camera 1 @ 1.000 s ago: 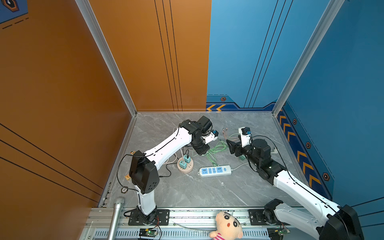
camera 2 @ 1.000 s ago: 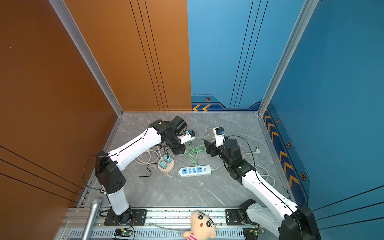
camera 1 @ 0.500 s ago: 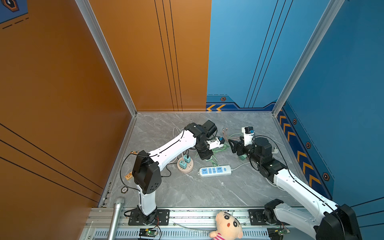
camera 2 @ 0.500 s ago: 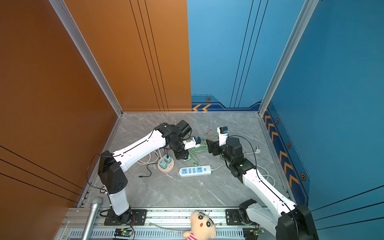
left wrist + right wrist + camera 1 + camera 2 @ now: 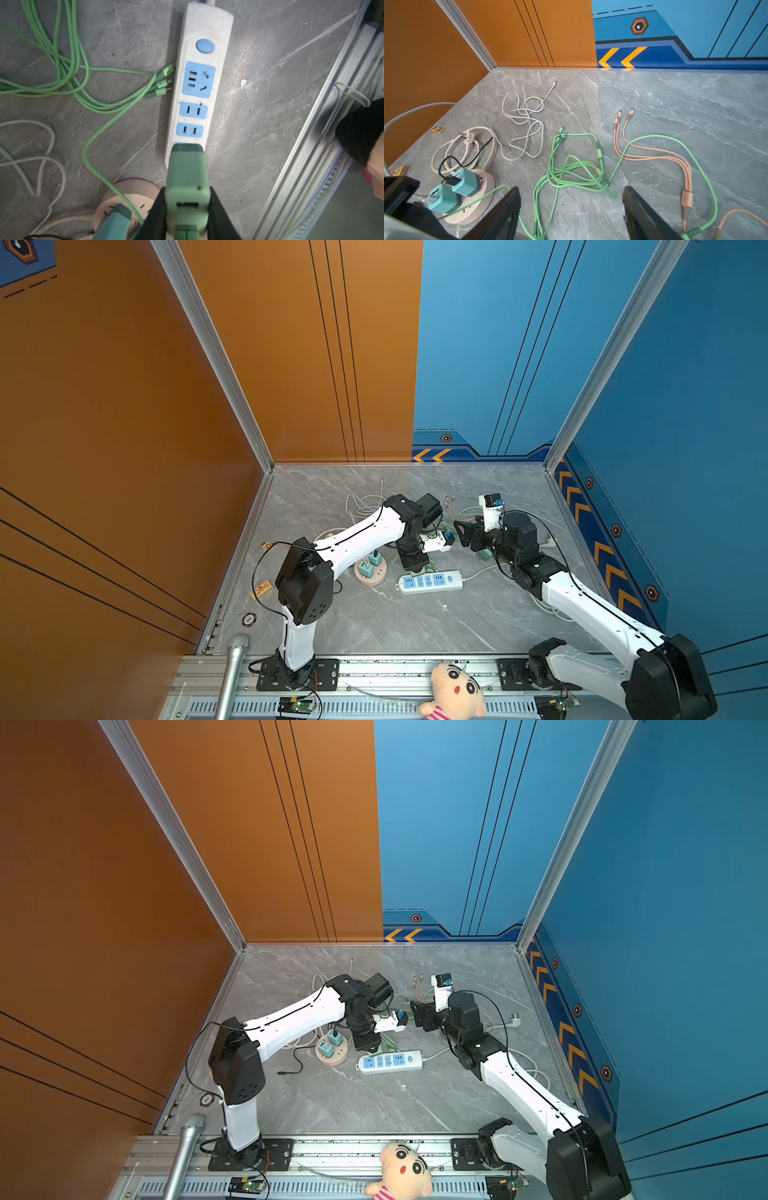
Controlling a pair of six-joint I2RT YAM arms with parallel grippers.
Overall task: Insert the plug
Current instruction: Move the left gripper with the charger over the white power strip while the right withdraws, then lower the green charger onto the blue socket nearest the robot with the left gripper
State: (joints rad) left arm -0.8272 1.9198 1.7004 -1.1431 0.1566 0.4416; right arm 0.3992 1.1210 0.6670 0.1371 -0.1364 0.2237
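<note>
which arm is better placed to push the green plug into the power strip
Left. The left end effector is shut on the green plug, which sits over the end socket of the power strip. The right end effector is open and empty, facing loose cables away from the strip.

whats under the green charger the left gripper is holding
The end of the white power strip, with a sliver of its last blue socket panel showing. The green charger, clamped in the left gripper, hides that socket's slots and its own prongs.
</note>
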